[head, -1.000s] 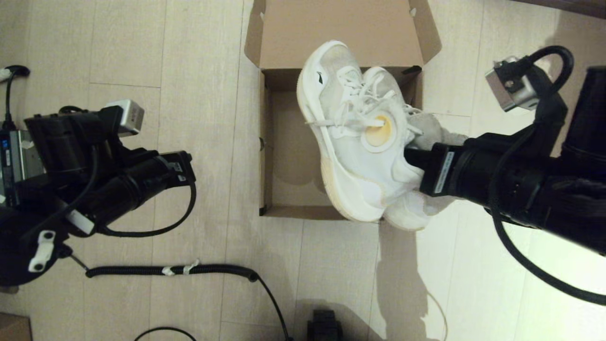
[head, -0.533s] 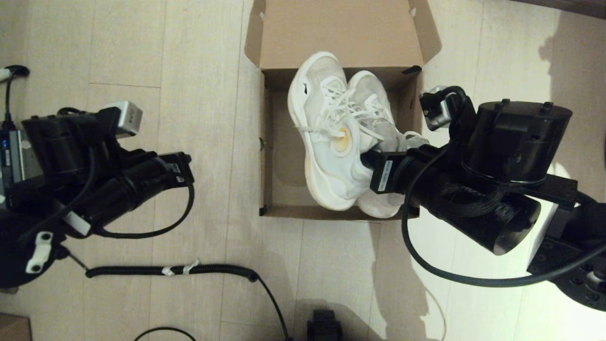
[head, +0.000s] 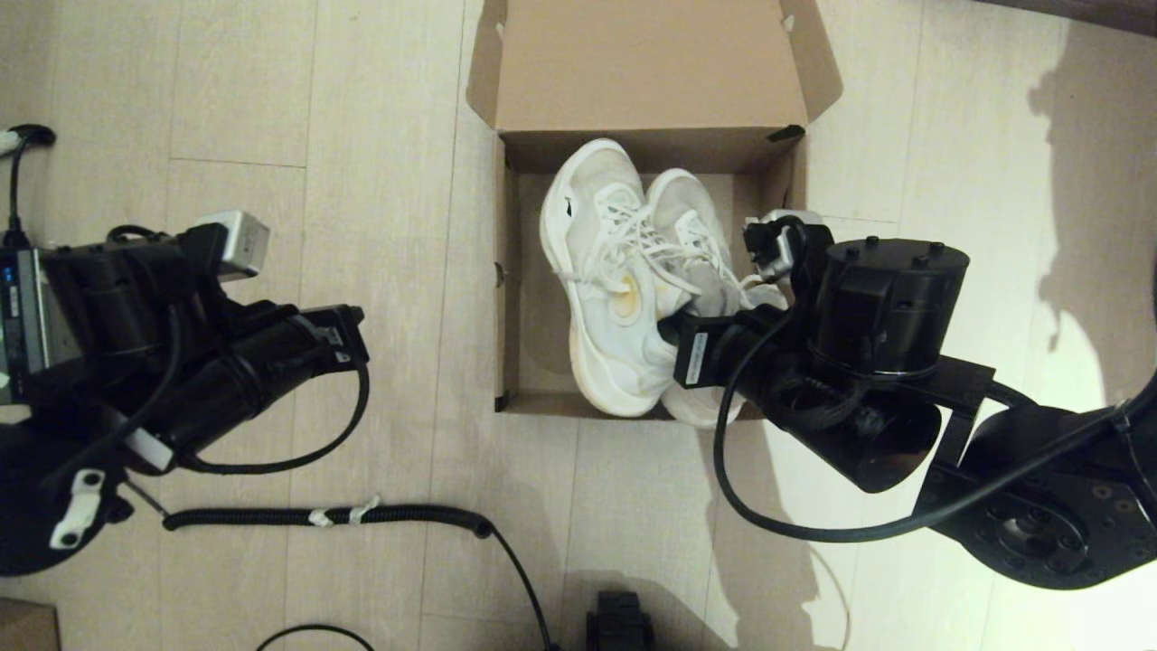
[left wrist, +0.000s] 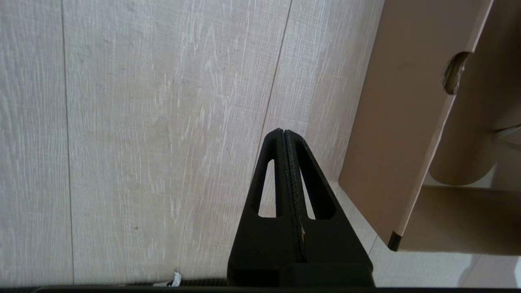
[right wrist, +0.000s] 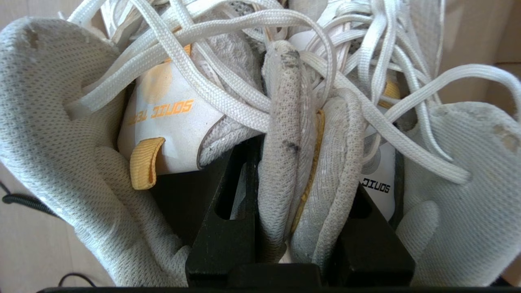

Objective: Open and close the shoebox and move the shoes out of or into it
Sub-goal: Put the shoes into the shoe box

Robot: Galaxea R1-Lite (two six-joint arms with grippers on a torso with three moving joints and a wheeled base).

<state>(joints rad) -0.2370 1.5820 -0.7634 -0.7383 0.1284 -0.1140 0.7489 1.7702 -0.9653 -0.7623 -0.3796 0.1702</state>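
The brown shoebox stands open on the floor, its lid folded back at the far side. Both white shoes hang inside it, toes toward the lid and heels at the near wall. My right gripper comes in from the right. In the right wrist view it is shut on the two padded collars pressed together, with laces and a yellow tag around them. My left gripper is shut and empty, held left of the box's side wall.
A coiled black cable lies on the wooden floor in front of the box. A cardboard scrap sits at the near left corner and a black device at the near edge. My right arm's bulk covers the box's right wall.
My right arm has carried the shoes from above the box's right rim leftward and down into the box. The left arm has barely moved.
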